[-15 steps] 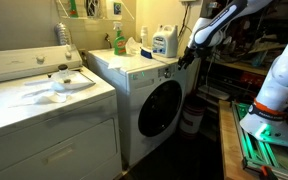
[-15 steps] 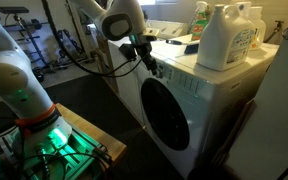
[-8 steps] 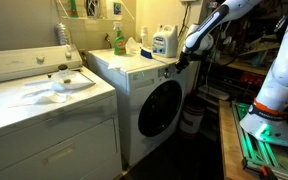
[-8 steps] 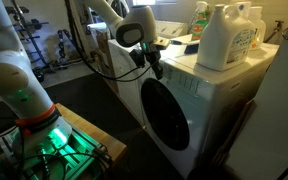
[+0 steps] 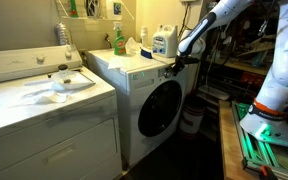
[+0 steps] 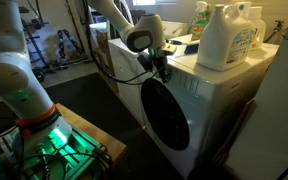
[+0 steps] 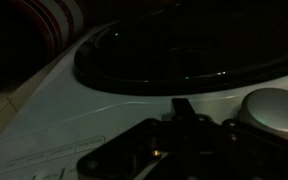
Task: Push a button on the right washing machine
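1. Right washing machine (image 5: 134,95): a white front-loader with a round dark porthole door (image 5: 160,108) and a narrow control strip (image 5: 149,74) across the top of its front. It stands just right of the flat-topped top-loader (image 5: 44,100).
2. Top surface (image 5: 134,60) of the front-loader: a green bottle (image 5: 118,40) stands toward the far side, and a white-and-blue detergent jug (image 5: 164,42) near the front edge, at the right end.
3. Hand (image 5: 175,67): in both exterior views it sits at the upper front edge of the machine, at the right end of the control strip and above the door. I cannot tell from either view whether the hand (image 6: 163,70) touches the panel or stands just off it.
4. Hand state: in the wrist view the hand (image 7: 181,108) shows as one dark tip at centre, so I read the fingers as pressed together with nothing between them. That picture is dim.
5. Wrist view: the door rim (image 7: 184,60) curves across the top, with white panel below it. A round grey knob (image 7: 274,108) lies just right of the tip. I can make out small button outlines and labels at the lower left.
6. Step in hand, as I judge it: the final approach to a button, or first contact with it. No press is confirmed.
7. Next move calls for a short, straight push into the strip along the finger line, with light force. The tip must stay left of the knob and above the door rim, then draw straight back.
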Motion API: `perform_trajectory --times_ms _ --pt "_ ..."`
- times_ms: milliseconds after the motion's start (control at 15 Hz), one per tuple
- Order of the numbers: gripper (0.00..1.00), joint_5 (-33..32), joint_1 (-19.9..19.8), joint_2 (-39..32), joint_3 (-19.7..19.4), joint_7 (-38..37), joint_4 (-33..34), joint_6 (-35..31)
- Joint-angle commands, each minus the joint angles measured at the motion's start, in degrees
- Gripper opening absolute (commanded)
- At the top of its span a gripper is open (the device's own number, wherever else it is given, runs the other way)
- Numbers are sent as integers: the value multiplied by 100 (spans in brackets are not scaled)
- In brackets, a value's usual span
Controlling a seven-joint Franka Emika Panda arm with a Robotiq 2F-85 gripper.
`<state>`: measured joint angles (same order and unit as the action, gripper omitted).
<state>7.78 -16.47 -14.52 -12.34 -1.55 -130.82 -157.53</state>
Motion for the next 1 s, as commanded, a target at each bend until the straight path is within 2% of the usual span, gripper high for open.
perform_trajectory --times_ms 0,333,467,800,867,933 --pt "0 8 19 -354 -32 -51 231 -338" --pt "0 290 -101 -365 153 196 193 -653" --pt "0 446 -166 -337 254 358 83 -1100" --pt "0 1171 -593 -321 811 1140 -161 -1995" --pt "0 1229 -638 -305 853 1149 -190 -1890" --pt "0 1022 -493 -183 619 912 -274 -1255"
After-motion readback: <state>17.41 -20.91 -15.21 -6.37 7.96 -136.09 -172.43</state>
